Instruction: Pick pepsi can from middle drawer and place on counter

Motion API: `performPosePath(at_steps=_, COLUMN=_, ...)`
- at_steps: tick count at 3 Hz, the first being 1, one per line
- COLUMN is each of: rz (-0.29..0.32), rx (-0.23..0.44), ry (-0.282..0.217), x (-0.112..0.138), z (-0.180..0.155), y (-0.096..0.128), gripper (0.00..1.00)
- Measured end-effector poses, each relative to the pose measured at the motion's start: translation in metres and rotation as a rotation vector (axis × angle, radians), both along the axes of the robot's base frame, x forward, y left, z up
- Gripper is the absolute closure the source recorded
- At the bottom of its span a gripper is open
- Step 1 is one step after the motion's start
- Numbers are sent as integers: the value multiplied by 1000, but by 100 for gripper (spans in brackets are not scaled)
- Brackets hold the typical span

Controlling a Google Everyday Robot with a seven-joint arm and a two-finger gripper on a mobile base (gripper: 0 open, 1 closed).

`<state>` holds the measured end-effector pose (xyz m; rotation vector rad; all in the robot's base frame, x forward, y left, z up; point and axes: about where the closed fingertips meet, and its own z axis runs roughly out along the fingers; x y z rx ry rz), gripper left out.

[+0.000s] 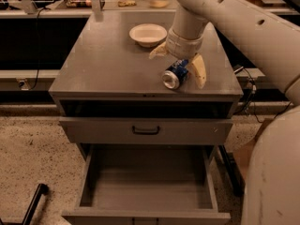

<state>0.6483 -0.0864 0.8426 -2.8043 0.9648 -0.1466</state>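
The gripper (178,65) hangs over the counter's (103,64) near right part, fingers spread wide, gripping nothing. The pepsi can (174,75) lies sideways between them, apparently released to rest there. The middle drawer (150,182) stands open below.

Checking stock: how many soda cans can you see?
1: the Pepsi can lies on the counter near its front edge, within the open pincer. The shut drawer could hide more.

Nothing was legible — the pepsi can (174,74), beneath the gripper (178,62) on the counter (103,64), showed only white smears.
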Motion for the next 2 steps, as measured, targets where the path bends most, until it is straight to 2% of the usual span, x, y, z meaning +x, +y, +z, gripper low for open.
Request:
performPosePath(at_steps=1, rz=27, rx=-9, ry=-6, x=-2, z=7, y=5, gripper=0)
performPosePath(at_steps=2, rz=63, rx=38, ry=-48, x=-6, z=31, y=1, gripper=0)
